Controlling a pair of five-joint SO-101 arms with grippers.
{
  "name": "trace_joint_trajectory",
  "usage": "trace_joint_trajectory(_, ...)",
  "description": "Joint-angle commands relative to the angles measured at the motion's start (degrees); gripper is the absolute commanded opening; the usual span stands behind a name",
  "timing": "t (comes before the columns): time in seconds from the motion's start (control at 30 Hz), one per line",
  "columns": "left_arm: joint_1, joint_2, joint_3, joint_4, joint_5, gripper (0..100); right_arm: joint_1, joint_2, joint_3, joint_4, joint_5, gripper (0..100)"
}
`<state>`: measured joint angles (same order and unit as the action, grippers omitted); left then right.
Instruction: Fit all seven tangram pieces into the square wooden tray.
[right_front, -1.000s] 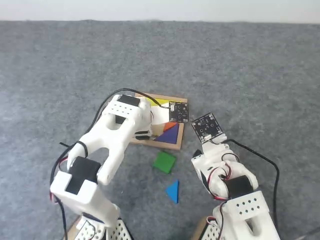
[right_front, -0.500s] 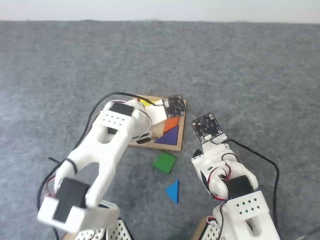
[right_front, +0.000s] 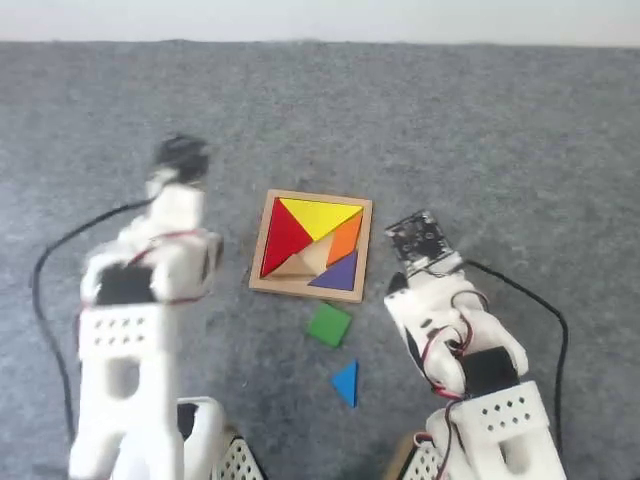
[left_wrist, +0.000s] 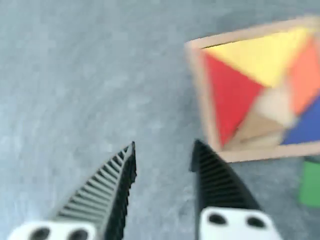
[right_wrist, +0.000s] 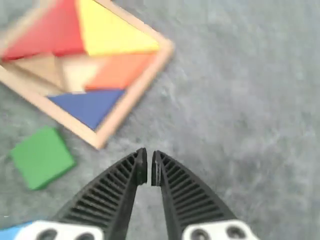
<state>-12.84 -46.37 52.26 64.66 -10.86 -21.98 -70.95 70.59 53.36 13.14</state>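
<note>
We see two empty grippers over grey carpet (right_front: 480, 130), either side of the square wooden tray (right_front: 304, 291).

The left gripper (left_wrist: 164, 150) has its jaws spread moderately wide with nothing between them, and it hovers just beside the tray edge that borders the red triangle (left_wrist: 232, 97). The right gripper (right_wrist: 149, 159) has its jaws drawn almost together, leaving a thin slit. It grips nothing and sits near the tray corner by the violet-blue triangle (right_wrist: 90, 107). The tray also holds a yellow triangle (right_front: 318, 215) and an orange piece (right_front: 343, 240), with a tan patch at the centre. The green square (right_front: 329, 324) lies on the carpet just outside the tray. The small blue triangle (right_front: 346, 382) lies farther out.
</note>
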Motion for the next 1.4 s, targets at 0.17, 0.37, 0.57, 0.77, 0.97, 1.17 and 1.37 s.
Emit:
trace_joint_trajectory(0.17, -9.9, -13.5, 18.9, -4.9, -3.4, 1, -11.3, 38.3, -27.3, -0.7, 5.2, 2.7)
trace_joint_trajectory(0.37, -12.9, -23.4, 31.6, -10.5, -9.9, 1, -15.3, 60.4, -38.4, -9.5, 4.7, 2.7)
trace_joint_trajectory(0.57, -13.4, -33.6, 36.1, -8.5, -12.1, 1, -15.3, 70.7, -44.0, -12.5, 1.3, 2.7)
trace_joint_trajectory(0.77, -13.4, -39.9, 38.6, -7.0, -12.1, 1, -15.3, 73.4, -44.6, -16.2, 1.1, 2.7)
trace_joint_trajectory(0.97, -11.5, -42.8, 40.0, -5.9, -12.2, 1, -15.5, 79.6, -47.4, -17.8, 1.1, 2.7)
trace_joint_trajectory(1.17, -10.9, -44.2, 40.6, -5.7, -12.2, 1, -16.1, 81.6, -49.8, -15.3, 1.5, 2.7)
trace_joint_trajectory(1.37, -10.9, -44.5, 40.7, -5.6, -12.2, 1, -18.9, 81.7, -49.5, -13.8, 5.0, 2.8)
